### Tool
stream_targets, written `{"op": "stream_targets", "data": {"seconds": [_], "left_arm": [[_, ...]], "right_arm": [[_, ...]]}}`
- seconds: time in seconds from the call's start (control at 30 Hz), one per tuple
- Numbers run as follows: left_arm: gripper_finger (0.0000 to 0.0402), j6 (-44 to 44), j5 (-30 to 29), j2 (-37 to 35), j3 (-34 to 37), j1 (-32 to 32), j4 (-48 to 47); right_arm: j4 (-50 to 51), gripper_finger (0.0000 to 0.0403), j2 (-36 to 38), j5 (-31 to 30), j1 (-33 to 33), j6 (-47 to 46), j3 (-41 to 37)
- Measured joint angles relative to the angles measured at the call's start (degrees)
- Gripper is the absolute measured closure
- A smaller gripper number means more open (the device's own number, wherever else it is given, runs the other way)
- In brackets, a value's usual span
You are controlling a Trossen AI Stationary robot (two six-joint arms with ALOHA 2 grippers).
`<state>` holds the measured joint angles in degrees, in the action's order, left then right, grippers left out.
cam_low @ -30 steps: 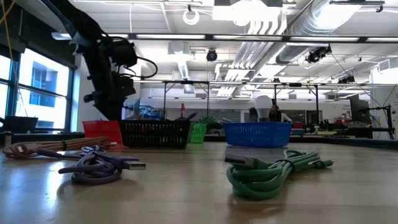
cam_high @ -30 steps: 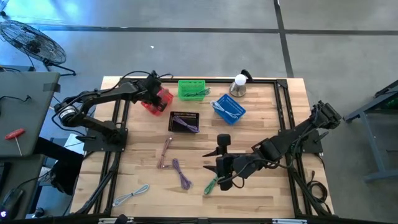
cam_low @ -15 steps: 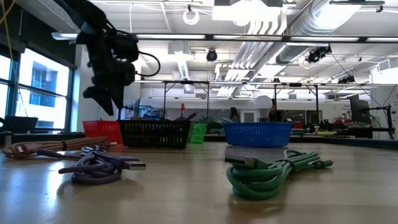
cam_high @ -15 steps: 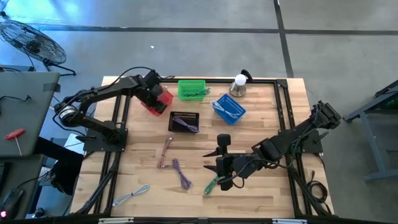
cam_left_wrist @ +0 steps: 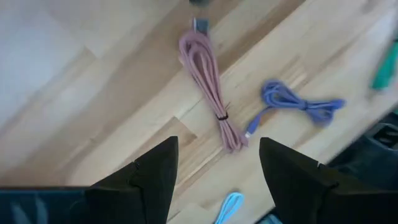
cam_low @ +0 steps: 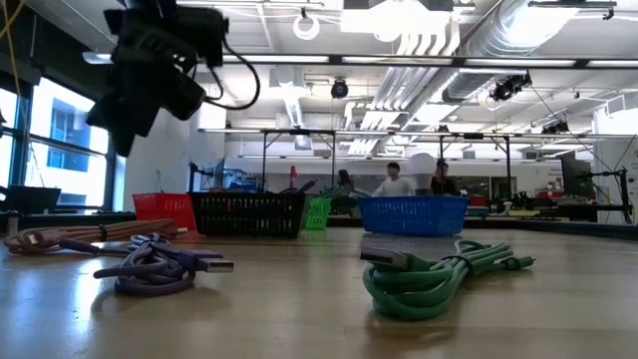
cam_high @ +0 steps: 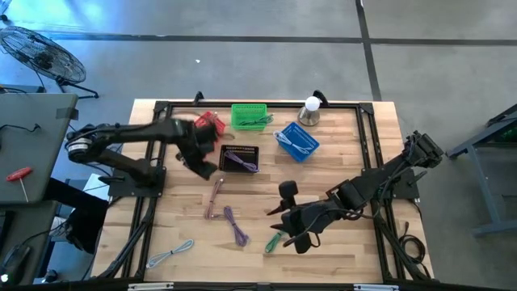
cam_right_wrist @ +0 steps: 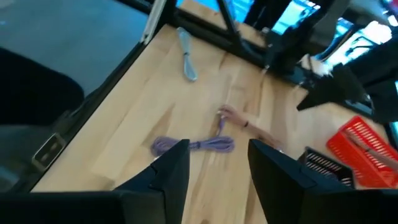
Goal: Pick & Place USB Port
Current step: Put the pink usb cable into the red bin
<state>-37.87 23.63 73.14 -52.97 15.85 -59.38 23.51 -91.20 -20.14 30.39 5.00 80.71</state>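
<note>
At the lower middle of the high view, the right pincer (cam_high: 288, 228) hangs over the wooden desk (cam_high: 339, 255) with fingers partly apart and nothing between them, just beside the coiled green USB cable (cam_high: 275, 240). Left of it lie the purple cable (cam_high: 235, 225) and the pink bundled cable (cam_high: 215, 197) with bare wood around them. Farther up, the left pincer (cam_high: 202, 164) stands partly open and empty, just left of the black mesh basket (cam_high: 240, 158), below the red basket (cam_high: 208, 124).

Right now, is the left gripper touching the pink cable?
Apart. The left wrist view shows the open left gripper above the pink cable, clear air between.
</note>
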Motion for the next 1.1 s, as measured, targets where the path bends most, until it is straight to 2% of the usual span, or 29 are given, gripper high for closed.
{"op": "stream_targets", "data": {"seconds": [0.1, 0.23, 0.33, 0.47, 0.63, 0.87, 1.1], "left_arm": [[0.0183, -9.4, -6.9, 0.0, 0.0, -9.2, 1.9], [0.0183, -21.7, -20.6, 0.3, 0.0, -20.9, 6.8], [0.0183, -30.5, -28.3, 0.8, 0.0, -28.5, 9.4], [0.0183, -39.0, -34.1, 3.1, 0.0, -35.9, 9.9], [0.0183, -45.5, -36.4, 8.1, 0.0, -39.9, 10.2], [0.0183, -48.2, -37.3, 14.7, 0.0, -39.1, 10.7], [0.0183, -49.5, -33.3, 19.7, 0.0, -37.8, 15.9]], "right_arm": [[1.3, 0.0246, 0.0, 1.8, 0.0, -0.5, 0.0], [1.5, 0.0245, 0.0, 4.4, 0.0, -0.5, 0.0], [1.5, 0.0248, 0.0, 4.5, 0.0, -0.5, 0.0], [1.5, 0.0248, 0.0, 5.1, 0.0, -1.5, 0.0], [1.3, 0.0247, 0.0, 8.7, 0.0, -1.6, 0.0], [1.1, 0.0245, 0.0, 14.1, 0.1, -2.0, 0.0], [1.7, 0.0251, 0.0, 16.5, 1.7, -1.9, 0.0]]}}
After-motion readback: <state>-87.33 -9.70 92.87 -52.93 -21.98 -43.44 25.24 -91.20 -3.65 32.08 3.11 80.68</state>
